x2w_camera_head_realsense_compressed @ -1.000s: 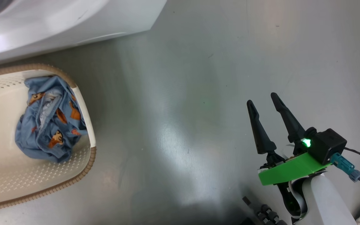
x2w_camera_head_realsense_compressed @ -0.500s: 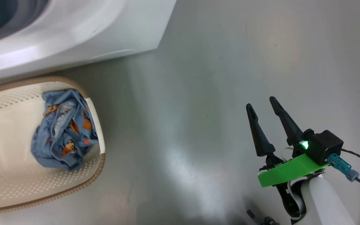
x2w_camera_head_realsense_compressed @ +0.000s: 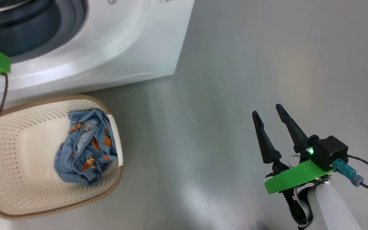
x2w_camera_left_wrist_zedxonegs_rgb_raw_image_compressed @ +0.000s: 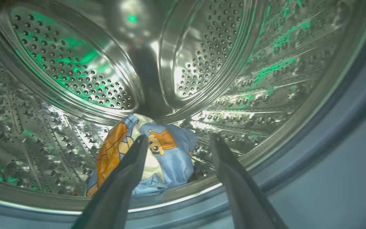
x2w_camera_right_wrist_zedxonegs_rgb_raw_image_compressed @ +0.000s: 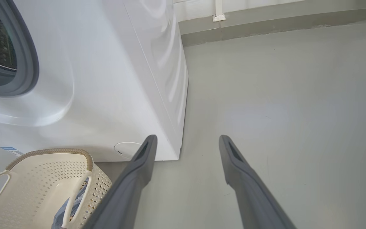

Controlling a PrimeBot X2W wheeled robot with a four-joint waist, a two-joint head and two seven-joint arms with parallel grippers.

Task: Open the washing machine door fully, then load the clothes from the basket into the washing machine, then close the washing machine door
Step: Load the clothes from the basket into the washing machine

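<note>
The white washing machine [x2w_camera_head_realsense_compressed: 107,41] stands at the upper left with its mouth open; the washing machine door is out of view. In the left wrist view my left gripper [x2w_camera_left_wrist_zedxonegs_rgb_raw_image_compressed: 179,137] is open at the rim of the steel drum [x2w_camera_left_wrist_zedxonegs_rgb_raw_image_compressed: 75,70]. One piece of the clothes [x2w_camera_left_wrist_zedxonegs_rgb_raw_image_compressed: 170,156], blue with an orange patch, lies loose on the drum's bottom beyond the fingers. More clothes [x2w_camera_head_realsense_compressed: 86,147] sit bundled in the cream basket [x2w_camera_head_realsense_compressed: 18,198] on the floor before the machine. My right gripper [x2w_camera_head_realsense_compressed: 267,109] hangs open and empty over bare floor, far right of the basket.
The grey rubber gasket [x2w_camera_left_wrist_zedxonegs_rgb_raw_image_compressed: 345,127] rings the drum mouth. In the right wrist view the washing machine [x2w_camera_right_wrist_zedxonegs_rgb_raw_image_compressed: 106,79] shows a round hatch [x2w_camera_right_wrist_zedxonegs_rgb_raw_image_compressed: 127,149] low on its front, beside the basket [x2w_camera_right_wrist_zedxonegs_rgb_raw_image_compressed: 43,178]. Grey floor [x2w_camera_right_wrist_zedxonegs_rgb_raw_image_compressed: 281,111] runs to a wall skirting behind.
The head camera has swung, so the whole picture shifted right and down; the machine's mouth and my left arm's green mount came into view. The right gripper has risen a little and stays open.
</note>
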